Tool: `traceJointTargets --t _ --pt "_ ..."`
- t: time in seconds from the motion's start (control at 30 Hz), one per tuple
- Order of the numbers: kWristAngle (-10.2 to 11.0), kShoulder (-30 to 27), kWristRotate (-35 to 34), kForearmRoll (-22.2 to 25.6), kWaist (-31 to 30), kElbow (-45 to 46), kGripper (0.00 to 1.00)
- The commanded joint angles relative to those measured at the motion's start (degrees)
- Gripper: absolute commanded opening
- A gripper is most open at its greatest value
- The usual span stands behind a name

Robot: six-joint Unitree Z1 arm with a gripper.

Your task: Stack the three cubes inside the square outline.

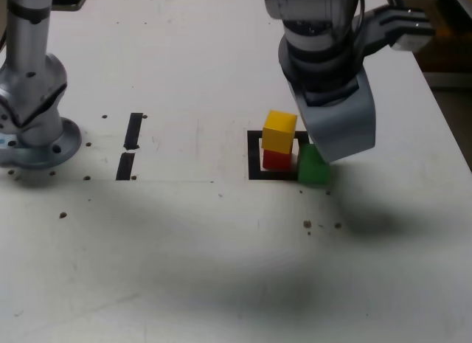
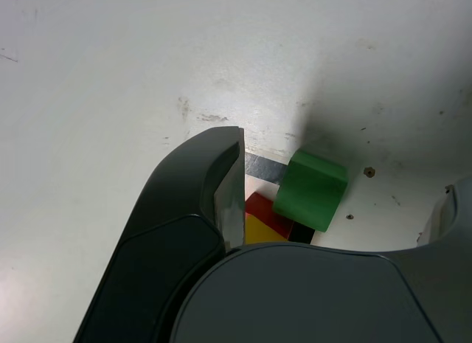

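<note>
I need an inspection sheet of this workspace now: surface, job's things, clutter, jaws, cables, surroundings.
Surface: white table, small dark specks.
Job's things: yellow matte cube on red matte cube inside the black tape square outline; green matte cube beside them, on the outline's corner.
Clutter: two short black tape strips.
Jaws: grey gripper open above the green cube, holding nothing.
Cables: nothing seen.
Surroundings: silver arm base.

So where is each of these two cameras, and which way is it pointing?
Exterior view: off the arm, above the table, looking down at the yellow cube on the red cube in the outline; arm base and open gripper show.
Wrist view: on the wrist, looking along the gripper's fingers at the green cube.
Shared: all three cubes, the outline, the gripper.
</note>
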Motion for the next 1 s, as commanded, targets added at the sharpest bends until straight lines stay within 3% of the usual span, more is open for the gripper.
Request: traceJointTargets --t 0.0,0.4,0.6,0.73,0.97 --pt "-0.1 -0.1 0.0 -0.8 0.1 0.5 0.95" --pt "-0.4 0.7 0.0 -3.1 0.1 1.7 0.95" --pt "-0.2 2.9 0.3 -1.8 0.1 -0.8 0.94" --pt "-0.8 3.6 0.9 2.4 0.1 -4.5 0.93" --pt "-2.9 6.3 1.8 14.3 0.1 -15.2 0.89"
